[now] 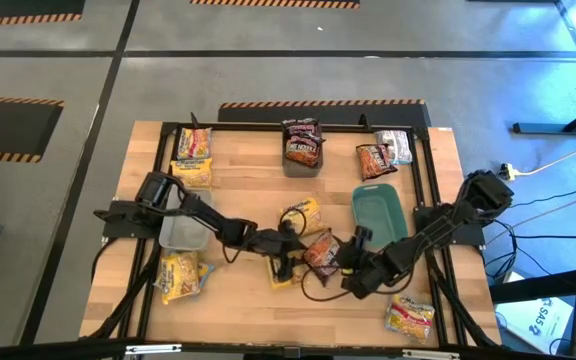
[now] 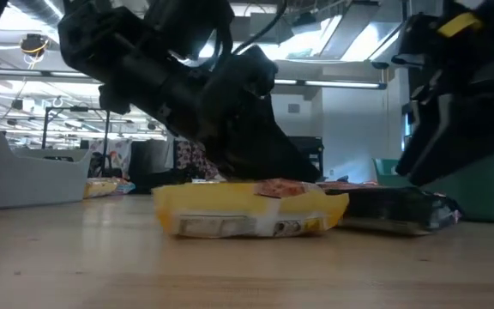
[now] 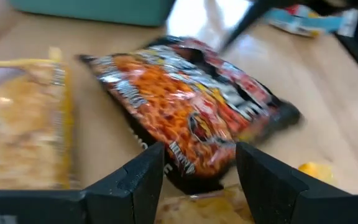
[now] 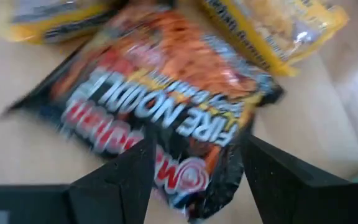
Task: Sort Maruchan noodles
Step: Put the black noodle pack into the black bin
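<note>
We judge the sort barely under way: most Maruchan noodles lie scattered on the wooden surface (image 1: 238, 165). A clear bin at the far edge (image 1: 302, 160) holds red packets (image 1: 302, 143); the grey bin (image 1: 180, 228) at the left and the green dish (image 1: 379, 212) look unfilled. Yellow packets sit at the far left (image 1: 193, 158), the near left (image 1: 181, 275), the middle (image 1: 302, 214) and the near right (image 1: 409, 316); a red and a silver one lie far right (image 1: 384, 154). Both arms meet over the central red-orange packet (image 3: 191, 112). The left claw (image 3: 200, 168) and right claw (image 4: 196, 163) each stand spread with this packet showing between the fingers, gripping nothing yet. Nearly everything remains to be sorted.
</note>
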Available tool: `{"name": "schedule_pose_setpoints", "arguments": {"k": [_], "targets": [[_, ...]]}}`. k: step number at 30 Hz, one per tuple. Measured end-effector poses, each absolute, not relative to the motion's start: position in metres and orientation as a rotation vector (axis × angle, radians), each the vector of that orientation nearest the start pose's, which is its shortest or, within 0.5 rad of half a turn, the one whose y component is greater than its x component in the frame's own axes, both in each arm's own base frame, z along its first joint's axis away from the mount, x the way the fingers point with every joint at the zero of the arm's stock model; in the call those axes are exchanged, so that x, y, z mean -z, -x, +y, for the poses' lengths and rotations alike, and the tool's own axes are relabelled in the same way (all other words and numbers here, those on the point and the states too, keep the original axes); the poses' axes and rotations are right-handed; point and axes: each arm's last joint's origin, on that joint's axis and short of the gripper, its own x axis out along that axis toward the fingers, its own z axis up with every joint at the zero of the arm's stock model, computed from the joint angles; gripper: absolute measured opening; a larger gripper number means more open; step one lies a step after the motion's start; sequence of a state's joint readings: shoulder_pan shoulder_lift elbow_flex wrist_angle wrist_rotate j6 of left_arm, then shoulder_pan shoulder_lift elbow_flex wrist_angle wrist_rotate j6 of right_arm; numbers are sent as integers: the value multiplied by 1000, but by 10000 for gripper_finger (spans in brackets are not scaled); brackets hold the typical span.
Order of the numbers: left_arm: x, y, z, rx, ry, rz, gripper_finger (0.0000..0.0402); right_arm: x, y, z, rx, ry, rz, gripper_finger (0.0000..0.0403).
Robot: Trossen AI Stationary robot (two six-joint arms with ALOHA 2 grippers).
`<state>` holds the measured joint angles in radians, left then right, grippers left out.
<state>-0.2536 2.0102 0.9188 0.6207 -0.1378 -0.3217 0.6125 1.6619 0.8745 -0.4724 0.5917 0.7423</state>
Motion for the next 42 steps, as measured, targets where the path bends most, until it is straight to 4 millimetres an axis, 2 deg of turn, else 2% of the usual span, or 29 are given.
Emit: {"name": "schedule_pose_setpoints", "arguments": {"k": [8,11,13,17,19,22,26,30,38,42], "targets": [[-109,-369,-110,112,260,494,192,-148,-257,133,415,100,935,220],[-110,-367,-114,170,266,503,192,-151,-260,131,430,114,923,220],[-116,-363,-119,201,208,523,192,-157,-261,138,415,119,906,220],[-144,-353,-125,150,77,495,192,-176,-248,163,350,88,878,220],[-155,-351,-123,94,22,470,192,-181,-237,173,339,34,872,220],[-163,-351,-120,40,-45,429,192,-180,-226,187,357,-123,839,220],[-160,-356,-117,56,-76,394,192,-173,-218,201,413,-355,809,220],[-156,-363,-117,58,-117,351,192,-165,-218,206,512,-514,736,220],[-129,-389,-106,11,-127,441,192,-142,-221,210,593,-559,730,220],[-121,-390,-97,-21,-116,513,192,-139,-222,209,612,-542,695,220]]}}
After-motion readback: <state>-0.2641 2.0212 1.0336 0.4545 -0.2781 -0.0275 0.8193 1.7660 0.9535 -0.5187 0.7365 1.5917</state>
